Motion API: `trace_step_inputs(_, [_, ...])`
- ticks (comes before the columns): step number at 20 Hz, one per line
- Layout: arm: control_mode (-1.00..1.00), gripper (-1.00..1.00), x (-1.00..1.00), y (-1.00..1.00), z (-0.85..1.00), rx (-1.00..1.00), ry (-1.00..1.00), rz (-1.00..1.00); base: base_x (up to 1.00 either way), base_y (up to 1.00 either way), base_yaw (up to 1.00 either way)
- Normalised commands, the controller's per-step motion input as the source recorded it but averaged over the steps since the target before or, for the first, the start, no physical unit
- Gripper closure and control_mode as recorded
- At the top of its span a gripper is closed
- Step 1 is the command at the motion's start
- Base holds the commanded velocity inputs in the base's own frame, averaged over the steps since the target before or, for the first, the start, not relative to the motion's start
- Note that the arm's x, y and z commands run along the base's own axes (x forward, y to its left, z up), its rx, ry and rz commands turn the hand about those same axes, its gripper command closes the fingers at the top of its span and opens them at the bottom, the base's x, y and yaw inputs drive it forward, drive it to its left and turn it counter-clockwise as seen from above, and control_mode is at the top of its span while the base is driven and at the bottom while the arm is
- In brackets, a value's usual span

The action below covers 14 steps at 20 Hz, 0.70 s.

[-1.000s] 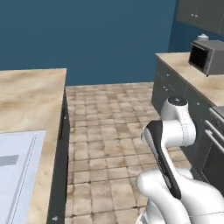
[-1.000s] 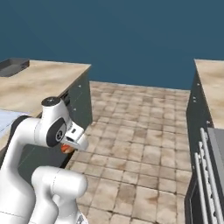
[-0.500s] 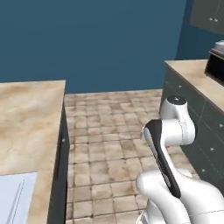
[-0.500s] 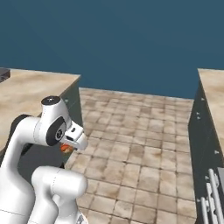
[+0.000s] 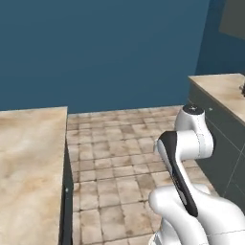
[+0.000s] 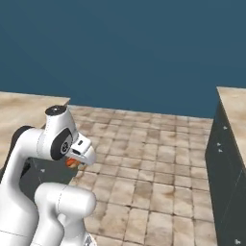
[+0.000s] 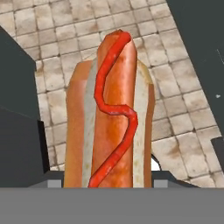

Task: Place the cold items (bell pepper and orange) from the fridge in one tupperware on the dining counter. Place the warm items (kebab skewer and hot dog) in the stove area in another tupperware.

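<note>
A beige stone worktop [image 5: 28, 162] stood at the left, its dark cabinet front [image 5: 67, 201] edging the tiled floor [image 5: 115, 158]; a second worktop [image 5: 220, 88] lay at the right, before a blue wall [image 5: 105, 48]. The arm's white body hid most of the hand [image 6: 77, 156], with an orange-red sliver beneath it. The hot dog [image 7: 111, 113], ketchup squiggled along its sausage, stood clamped in the hand above the floor, fingertips cut off at the frame's bottom.
</note>
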Motion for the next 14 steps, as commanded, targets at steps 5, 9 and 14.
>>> trace_step_inputs(5, [1.0, 1.0, 0.0, 0.0, 0.0, 0.0, 0.0, 0.0, 1.0, 0.13, -0.17])
trace_step_inputs(9, [1.0, 1.0, 0.0, 0.0, 0.0, 0.0, 0.0, 0.0, 1.0, 0.0, -0.08])
trace_step_inputs(14, [1.0, 1.0, 0.0, 0.0, 0.0, 0.0, 0.0, 0.0, 1.0, 0.12, 0.0])
